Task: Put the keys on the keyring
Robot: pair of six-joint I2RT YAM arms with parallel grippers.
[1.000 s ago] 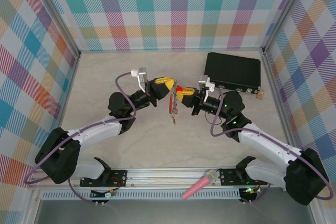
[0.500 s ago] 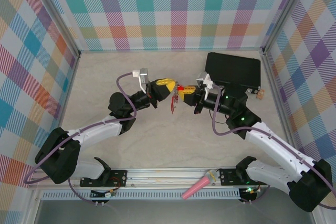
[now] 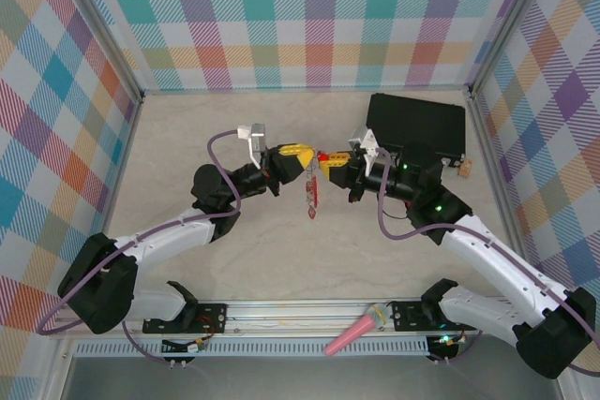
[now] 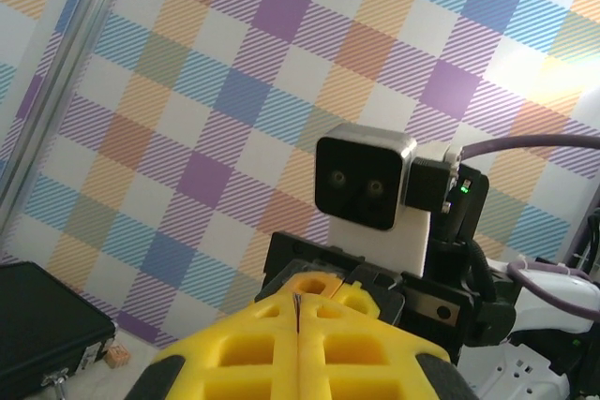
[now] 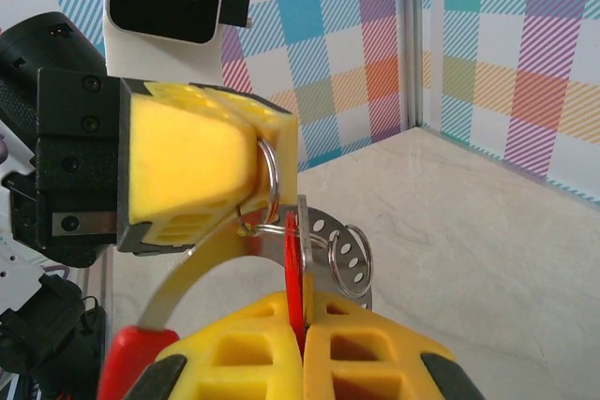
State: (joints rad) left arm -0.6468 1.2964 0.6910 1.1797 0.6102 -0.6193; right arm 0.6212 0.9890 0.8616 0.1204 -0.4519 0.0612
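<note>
Left gripper (image 3: 306,152): clamped on keyring (image 5: 271,178), steadying it mid-air. Right gripper (image 3: 325,162): pinching red key (image 5: 292,264), edge-on against ring, apparently for threading.

keyring (image 5: 275,179) partly hidden behind left hand (image 5: 264,186), dangling keys (image 3: 311,198) too small to count

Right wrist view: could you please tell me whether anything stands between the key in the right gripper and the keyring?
Nothing visible does. The red key pinched in the right gripper sits just below the keyring held by the left gripper. A perforated metal strip and a small ring lie beside the key, not between.
</note>
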